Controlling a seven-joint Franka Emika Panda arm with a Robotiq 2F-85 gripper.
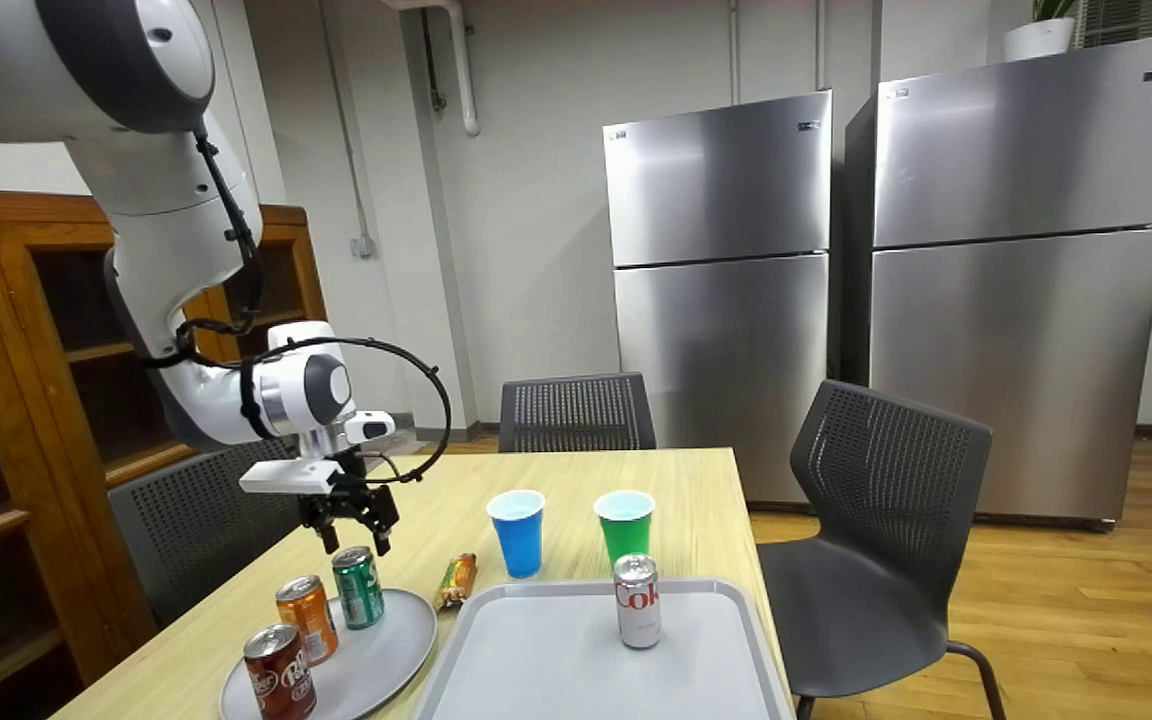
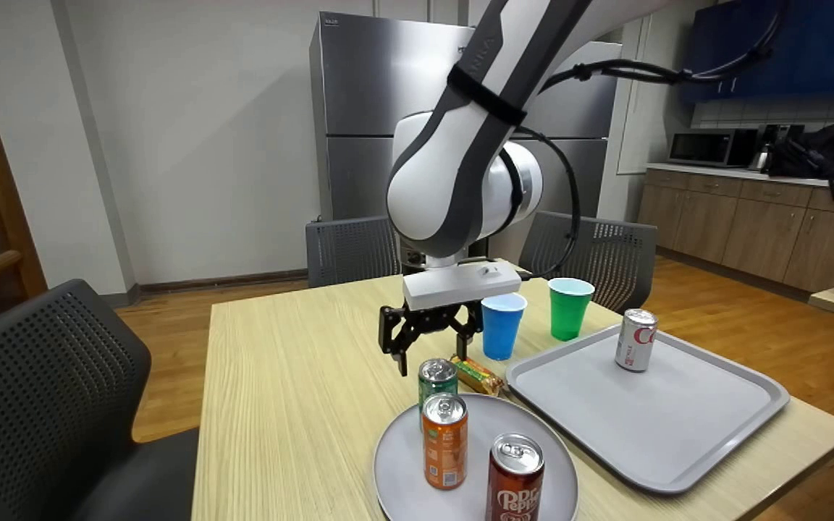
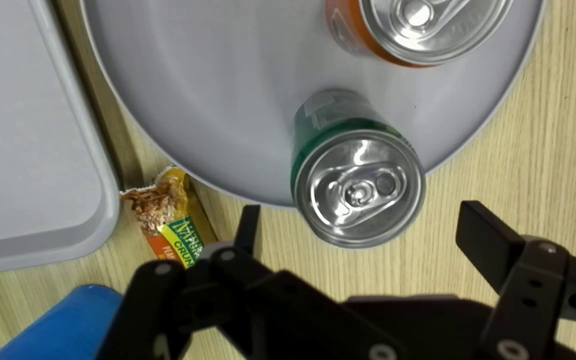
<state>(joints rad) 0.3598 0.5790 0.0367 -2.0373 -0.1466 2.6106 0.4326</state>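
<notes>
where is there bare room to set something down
Bare: most of the tray, beside the white can; the table between plate and nearest chair. Crowded: around the snack bar, between plate, tray and blue cup; also at the green can, by the gripper.
</notes>
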